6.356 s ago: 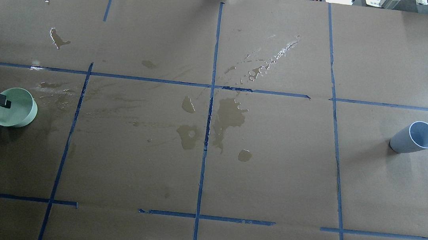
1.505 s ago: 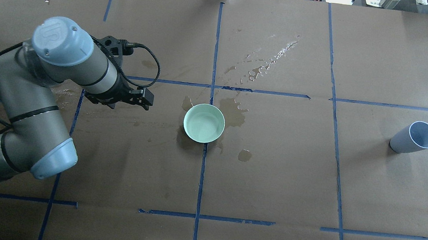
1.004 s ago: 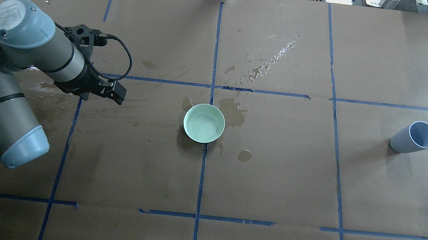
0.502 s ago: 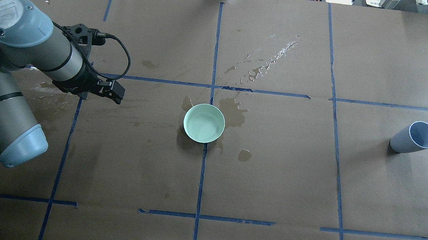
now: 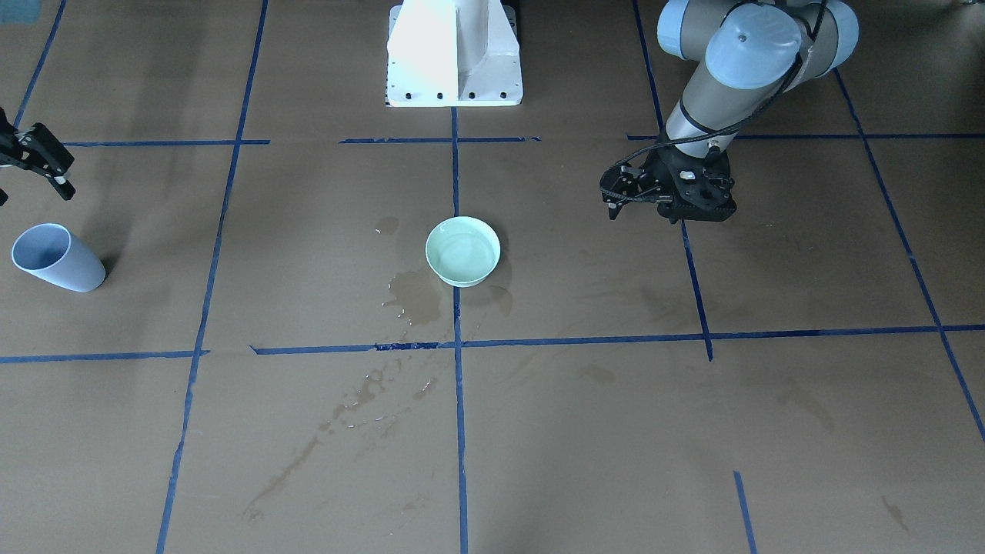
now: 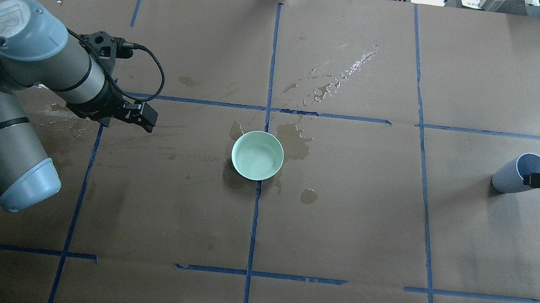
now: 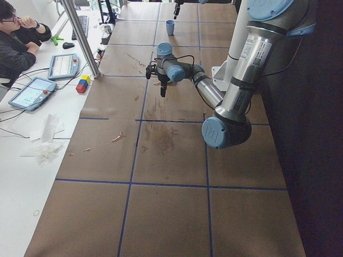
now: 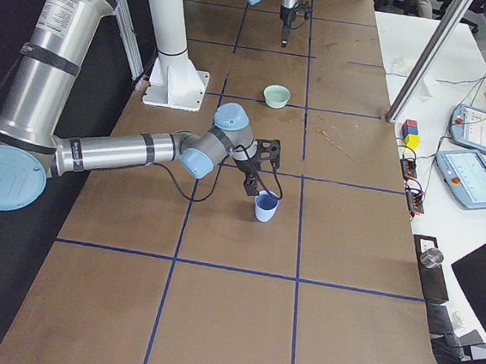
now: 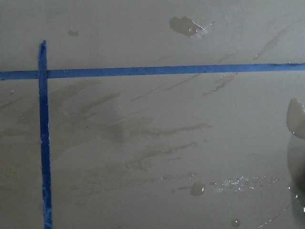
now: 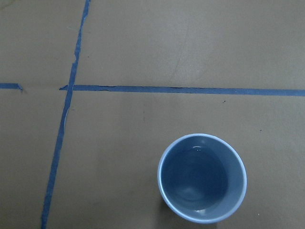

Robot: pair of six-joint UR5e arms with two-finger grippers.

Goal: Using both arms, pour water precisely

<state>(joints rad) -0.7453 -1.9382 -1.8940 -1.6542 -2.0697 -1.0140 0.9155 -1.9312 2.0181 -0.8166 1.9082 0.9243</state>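
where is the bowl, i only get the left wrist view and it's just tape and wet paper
Observer: The green bowl stands on the centre tape line, well apart from the left gripper, whose jaws look open and empty.
Operator: and the right arm
Observer: The right gripper hovers near the blue cup on the robot's right side, jaws open, not gripping it.
Operator: anything in the cup
Observer: The right wrist view shows a faint sheen of water inside it.
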